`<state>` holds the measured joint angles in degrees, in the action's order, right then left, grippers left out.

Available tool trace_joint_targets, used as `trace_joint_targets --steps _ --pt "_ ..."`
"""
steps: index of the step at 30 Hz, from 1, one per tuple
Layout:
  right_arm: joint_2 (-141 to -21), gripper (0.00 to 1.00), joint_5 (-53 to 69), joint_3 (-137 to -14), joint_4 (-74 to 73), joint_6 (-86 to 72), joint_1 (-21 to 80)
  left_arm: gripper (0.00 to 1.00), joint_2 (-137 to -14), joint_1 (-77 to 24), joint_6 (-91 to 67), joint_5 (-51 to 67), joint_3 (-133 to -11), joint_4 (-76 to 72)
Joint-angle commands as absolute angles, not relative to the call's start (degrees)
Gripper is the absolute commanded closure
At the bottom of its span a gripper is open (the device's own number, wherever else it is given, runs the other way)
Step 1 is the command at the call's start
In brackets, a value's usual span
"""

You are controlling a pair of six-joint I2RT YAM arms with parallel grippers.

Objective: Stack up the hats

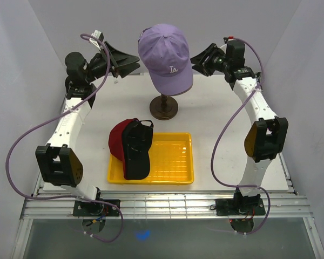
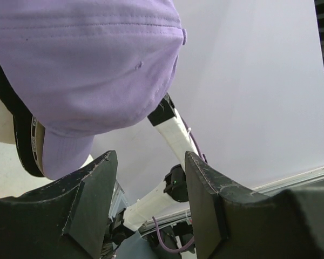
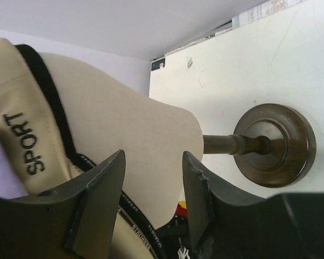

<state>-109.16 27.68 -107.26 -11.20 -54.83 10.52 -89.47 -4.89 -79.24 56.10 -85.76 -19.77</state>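
The lavender cap (image 1: 164, 54) sits on the cream mannequin head at the back centre. It fills the upper left of the left wrist view (image 2: 86, 59). A tan cap (image 3: 21, 135) with a black band and the word "SPORT" lies under it on the head. The red cap, black inside (image 1: 137, 151), lies on its side in the yellow tray's left end. My left gripper (image 1: 128, 65) is open and empty, just left of the lavender cap. My right gripper (image 1: 198, 59) is open and empty, just right of it, with its fingers (image 3: 100, 189) near the head's lower part.
The mannequin head (image 3: 135, 135) stands on a thin post with a round dark base (image 1: 164, 109) behind the yellow tray (image 1: 178, 162). The base also shows in the right wrist view (image 3: 275, 143). The right arm (image 2: 173, 129) shows beyond the left gripper's jaws. Walls close the table's back and sides.
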Motion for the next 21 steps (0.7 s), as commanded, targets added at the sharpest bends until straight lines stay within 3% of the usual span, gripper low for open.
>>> trace_joint_targets --steps 1,9,21 --pt "-108.1 0.49 26.2 -108.2 -10.6 -53.1 11.9 0.37 -91.1 -6.2 -78.1 54.8 -89.8 -20.4" --pt "-105.4 0.52 25.3 -100.7 -7.5 -53.4 14.0 0.36 -94.7 -7.4 -78.5 54.5 -93.5 -20.4" --pt "-100.1 0.53 27.2 -83.2 10.2 -62.7 16.2 0.36 -98.1 -7.8 -79.5 55.0 -97.3 -20.5"
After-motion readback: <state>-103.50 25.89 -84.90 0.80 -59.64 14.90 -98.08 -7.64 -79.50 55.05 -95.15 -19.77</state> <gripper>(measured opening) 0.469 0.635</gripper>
